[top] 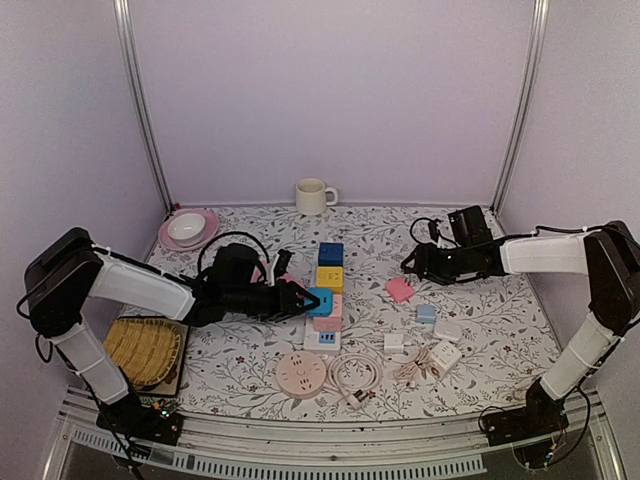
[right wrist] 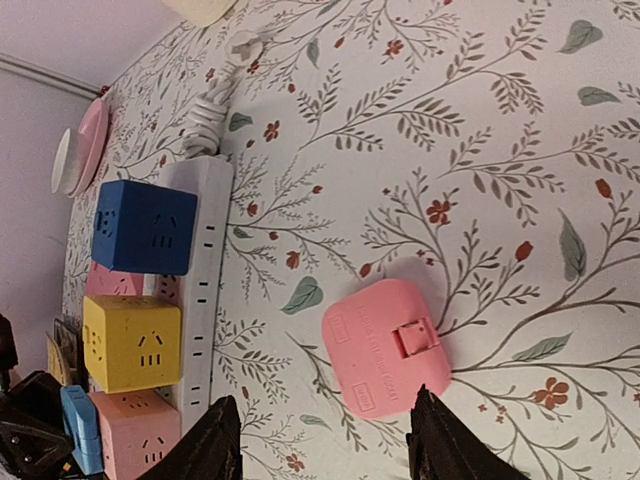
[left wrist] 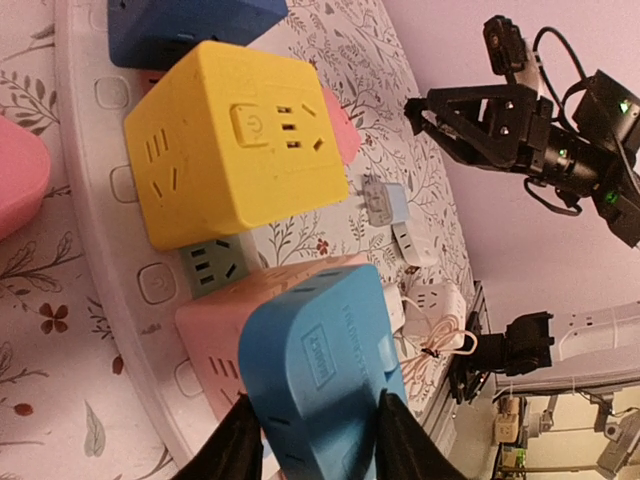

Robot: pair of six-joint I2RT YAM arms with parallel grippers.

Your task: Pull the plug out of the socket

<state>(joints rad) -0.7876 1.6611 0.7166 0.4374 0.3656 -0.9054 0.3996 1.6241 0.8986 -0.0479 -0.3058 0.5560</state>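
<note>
A white power strip (top: 322, 342) lies mid-table with a dark blue cube (top: 330, 254), a yellow cube (top: 330, 278) and a pink cube (top: 330, 320) plugged in. My left gripper (top: 300, 298) is shut on a light blue plug (top: 320, 300), which sits against the pink cube. In the left wrist view the blue plug (left wrist: 330, 370) fills the gap between the fingers (left wrist: 235, 445). I cannot tell whether it is still seated. My right gripper (top: 410, 262) is open above a flat pink plug (right wrist: 385, 345) that lies loose on the table right of the strip (right wrist: 200, 280).
A cream mug (top: 313, 196) stands at the back. A pink plate with a bowl (top: 188, 229) is back left. A yellow woven mat (top: 143, 350) lies front left. A round pink socket (top: 302, 375), a coiled cable (top: 355, 372) and small white adapters (top: 440, 355) lie in front.
</note>
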